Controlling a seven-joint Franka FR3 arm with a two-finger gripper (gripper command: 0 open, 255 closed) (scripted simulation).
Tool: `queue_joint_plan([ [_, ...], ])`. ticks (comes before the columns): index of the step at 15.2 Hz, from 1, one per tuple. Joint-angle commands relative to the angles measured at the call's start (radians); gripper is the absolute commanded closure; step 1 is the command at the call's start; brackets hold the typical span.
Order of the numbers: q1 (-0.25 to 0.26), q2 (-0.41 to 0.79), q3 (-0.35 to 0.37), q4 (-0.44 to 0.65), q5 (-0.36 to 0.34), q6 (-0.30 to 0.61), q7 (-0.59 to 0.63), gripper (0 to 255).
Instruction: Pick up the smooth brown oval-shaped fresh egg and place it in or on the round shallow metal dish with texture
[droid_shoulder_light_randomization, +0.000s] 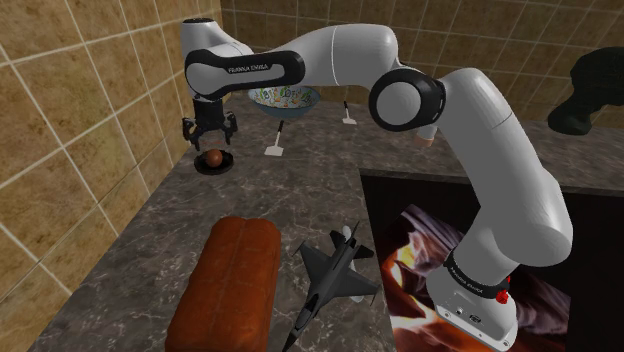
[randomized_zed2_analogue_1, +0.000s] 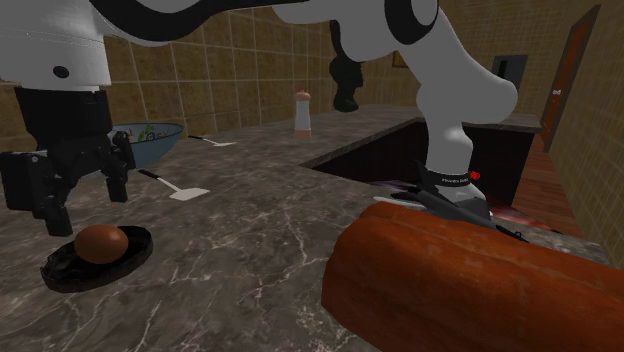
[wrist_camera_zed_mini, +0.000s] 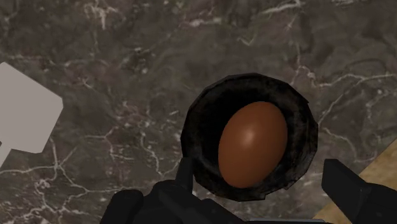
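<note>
Already the smooth brown oval egg (wrist_camera_zed_mini: 251, 143) is lying inside the round shallow dark dish (wrist_camera_zed_mini: 300, 105), whose metal texture I cannot quite make out. My black two-finger gripper (randomized_zed2_analogue_1: 80, 195) is hovering just above, jaws spread, clasping nothing. The egg is looking rigid, slick, brittle: any hold is wanting a light pinch across its narrow waist.

Marbled counter (droid_shoulder_light_randomization: 140, 260) carries dish (randomized_zed2_analogue_1: 62, 272), bowl (droid_shoulder_light_randomization: 290, 99), loaf (droid_shoulder_light_randomization: 232, 285), jet (droid_shoulder_light_randomization: 330, 275).

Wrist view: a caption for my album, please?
Brown egg resting in a dark round dish, the gripper open just above it.
</note>
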Motion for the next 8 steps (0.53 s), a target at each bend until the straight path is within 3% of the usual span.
queue_joint_plan([
  [1, 0.002, -0.008, 0.001, 0.020, 0.002, -0.028, -0.002, 0],
  [4, 0.010, -0.018, 0.003, 0.097, 0.006, -0.113, -0.009, 0],
  [8, 0.010, -0.018, 0.003, 0.097, 0.006, -0.113, -0.009, 0],
])
